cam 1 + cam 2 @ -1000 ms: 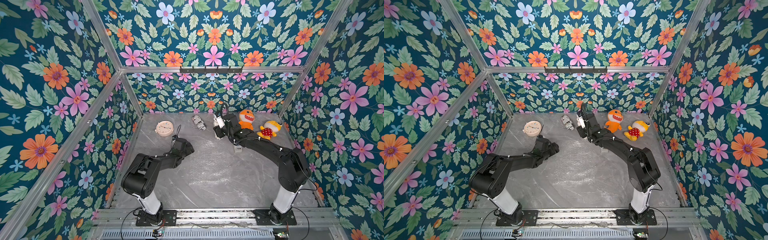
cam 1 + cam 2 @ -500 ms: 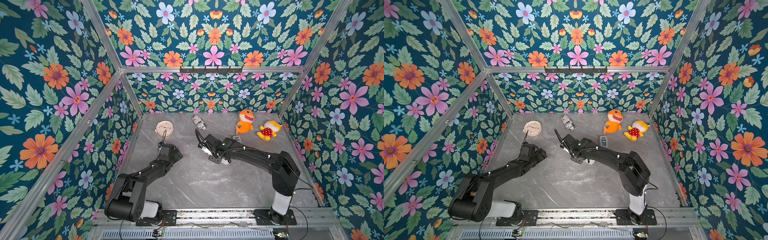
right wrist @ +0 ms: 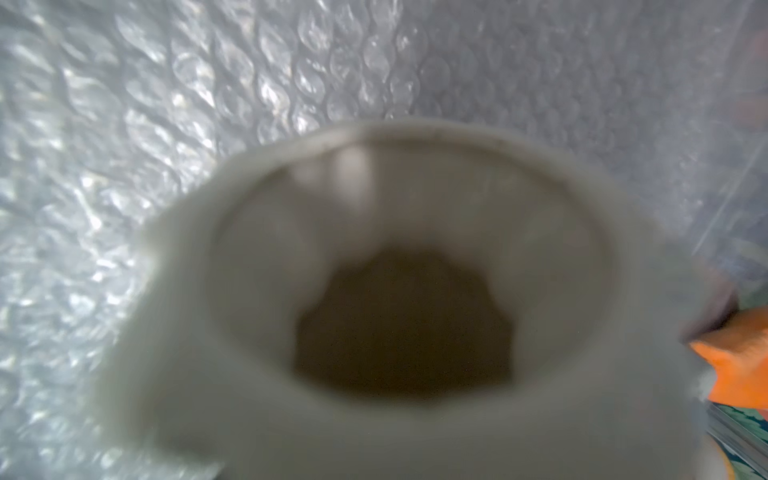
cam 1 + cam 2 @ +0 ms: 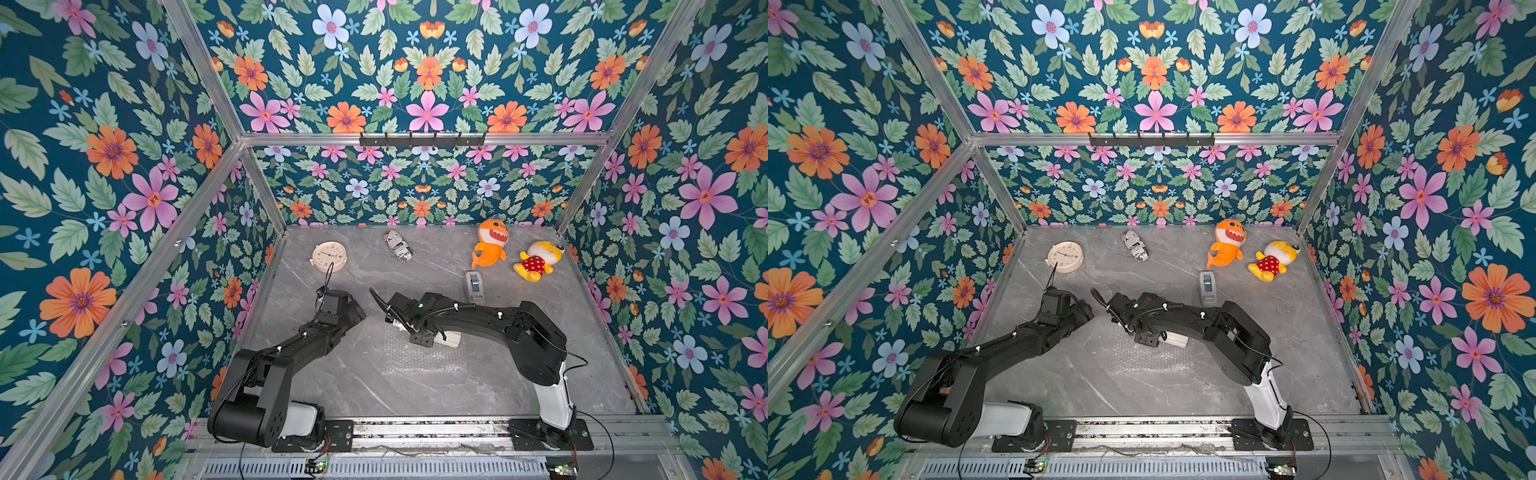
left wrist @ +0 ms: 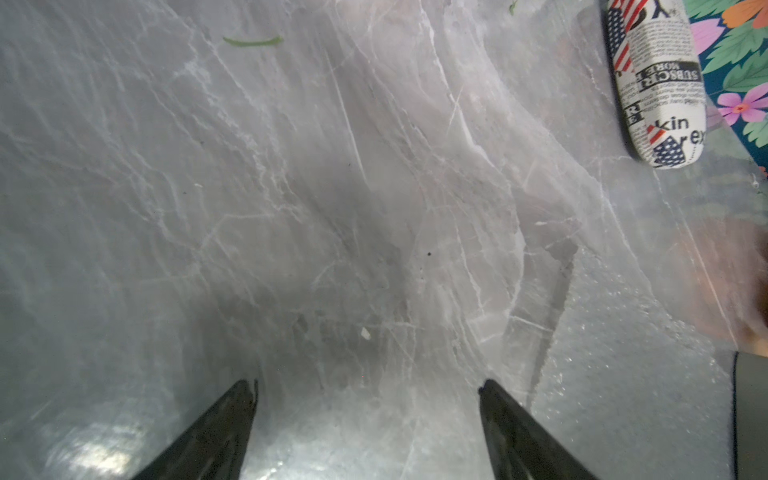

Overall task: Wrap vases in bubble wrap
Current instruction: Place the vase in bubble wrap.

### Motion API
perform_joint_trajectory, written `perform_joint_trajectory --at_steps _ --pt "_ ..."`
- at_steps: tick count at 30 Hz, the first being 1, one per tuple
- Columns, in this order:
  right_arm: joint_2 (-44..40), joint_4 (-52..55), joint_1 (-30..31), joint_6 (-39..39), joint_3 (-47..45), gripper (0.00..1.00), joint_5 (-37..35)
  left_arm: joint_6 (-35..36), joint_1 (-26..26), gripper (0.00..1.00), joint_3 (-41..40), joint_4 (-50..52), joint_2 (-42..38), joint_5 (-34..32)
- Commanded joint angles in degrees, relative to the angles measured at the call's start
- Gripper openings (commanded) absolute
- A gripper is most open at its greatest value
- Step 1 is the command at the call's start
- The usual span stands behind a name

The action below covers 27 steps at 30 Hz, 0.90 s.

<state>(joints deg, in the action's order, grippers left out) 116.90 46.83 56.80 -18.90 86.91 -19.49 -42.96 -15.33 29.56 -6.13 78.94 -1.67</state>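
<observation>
step in hand: laying the vase (image 4: 448,340) on the bubble wrap (image 4: 419,362). the sheet lies flat on the worktop (image 4: 374,399), a little toward 6 o'clock of centre. in both top views the vase (image 4: 1177,340) lies on its side across the middle of the sheet, its long axis running 9 to 3. the right pincer (image 4: 420,338) sits across it near the 9 o'clock end and, by my reading, is clamped on it. no wrapping is done yet.

the left pincer (image 5: 368,386) stands wide with nothing between its tips. it is low over bare worktop at 9 o'clock of the vase.

next move, as i judge it: settle the vase on the wrap, let go, then take a free edge of the sheet, probably the 6 o'clock one, and fold it over the body. the film is thin and lies flat, so pinching an edge calls for a low, shallow approach. the round vase may roll once freed.

not made out:
- the right pincer's fingers show in no view. in the right wrist view the blurred vase mouth (image 3: 257,257) fills everything, with bubble wrap (image 3: 124,104) behind it.
- whether the vase rests on the sheet or hangs just above it cannot be told.
- the right arm (image 4: 478,318) covers much of the vase from above, so which end carries the mouth is unclear.
</observation>
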Motion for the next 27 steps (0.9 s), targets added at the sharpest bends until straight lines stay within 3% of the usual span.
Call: perform_joint_trajectory --at_steps 1,6,10,18,27 --pt "0.3 -0.1 0.8 2.0 -0.1 0.64 4.4 -0.6 0.1 0.86 -0.5 -2.0 0.9 0.8" --pt "-2.2 -0.9 0.9 3.6 -1.4 0.86 6.0 -1.3 0.0 0.86 -0.4 -5.6 4.3 2.5" --pt "-5.8 -1.9 0.9 4.7 -4.5 0.9 7.3 -0.4 0.1 0.86 1.7 -5.2 7.3 2.7" --pt "-3.6 -4.7 0.7 3.8 -6.1 0.76 7.7 2.4 0.0 0.86 3.1 -2.4 6.6 -0.8" --pt "-3.9 -7.6 0.7 -0.4 -6.2 0.53 4.3 4.5 0.0 0.86 2.1 1.3 2.0 -5.5"
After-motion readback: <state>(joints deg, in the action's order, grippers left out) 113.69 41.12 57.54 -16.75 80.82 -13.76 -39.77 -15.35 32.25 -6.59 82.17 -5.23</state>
